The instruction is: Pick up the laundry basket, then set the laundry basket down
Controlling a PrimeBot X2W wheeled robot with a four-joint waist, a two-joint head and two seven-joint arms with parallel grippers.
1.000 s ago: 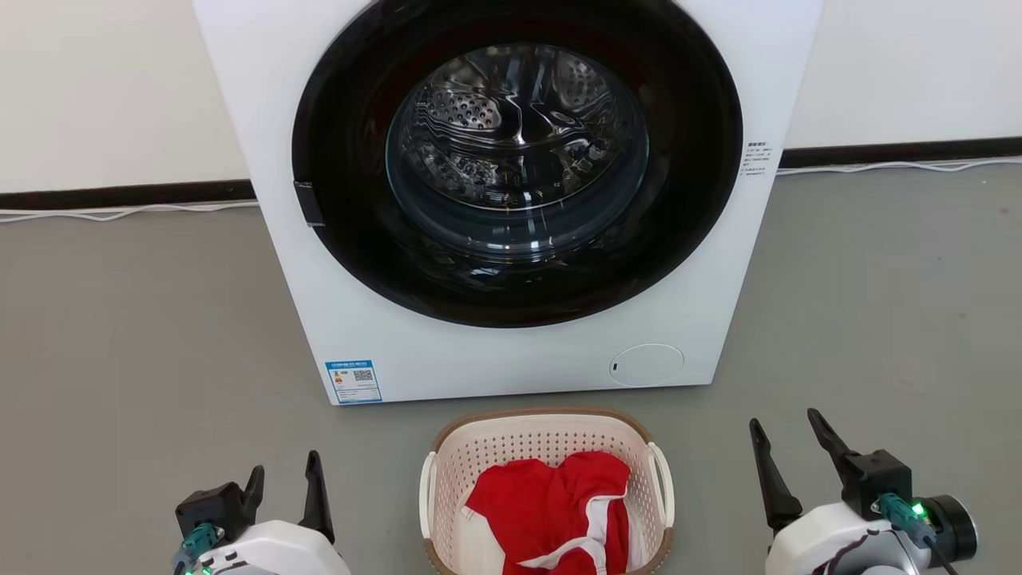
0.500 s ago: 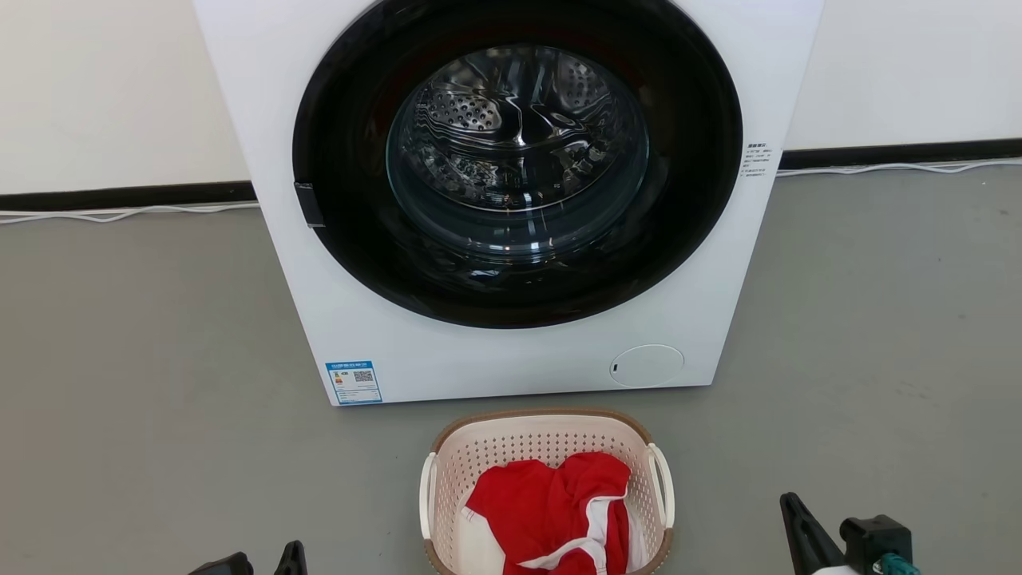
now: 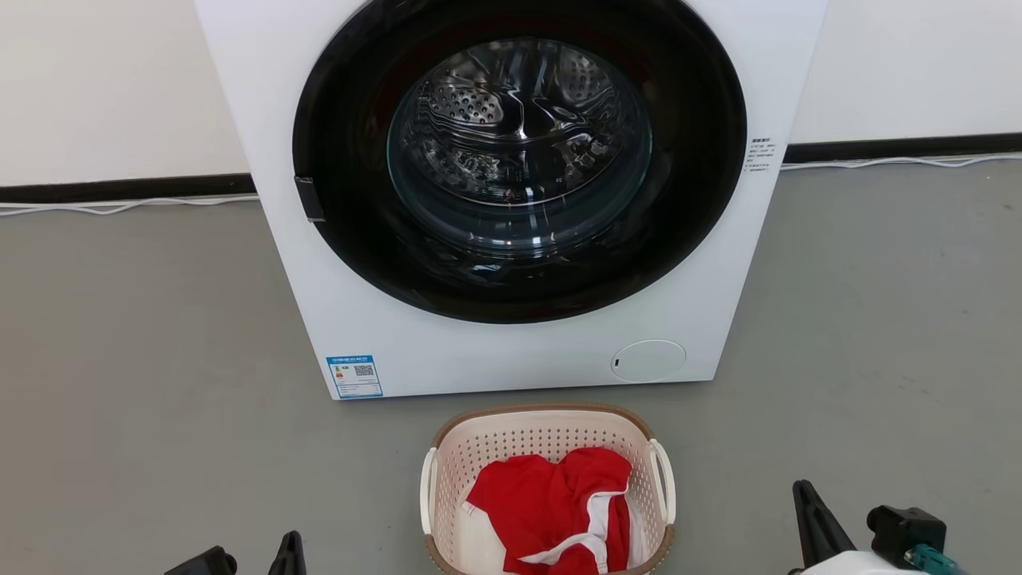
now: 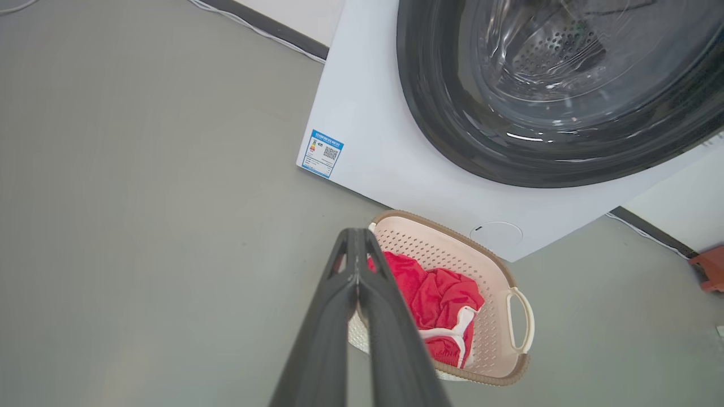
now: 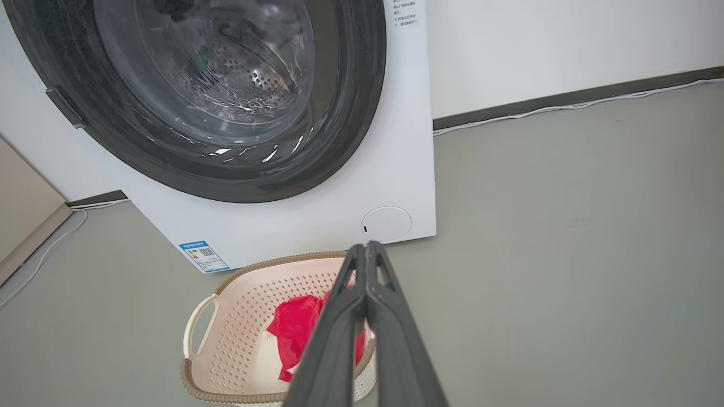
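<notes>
The laundry basket (image 3: 511,447) stands on the grey floor right in front of the washing machine. It is cream, perforated, with a brown rim and white side handles, and holds a red garment with white trim (image 3: 551,503). My left gripper (image 3: 291,551) is at the lower left, apart from the basket. My right gripper (image 3: 806,511) is at the lower right, also apart from it. In the left wrist view the left gripper (image 4: 356,232) is shut and empty above the basket (image 4: 452,249). The right wrist view shows the right gripper (image 5: 366,246) shut and empty over the basket (image 5: 249,316).
A white front-loading washing machine (image 3: 511,359) with a dark round door stands just behind the basket. A white cable (image 3: 120,209) runs along the black skirting. Grey floor lies on both sides. An orange-red object (image 4: 707,265) sits far off by the wall.
Both grippers have gone from open to shut and dropped toward the bottom of the head view. The basket has stayed in place; the head camera shifted slightly.
</notes>
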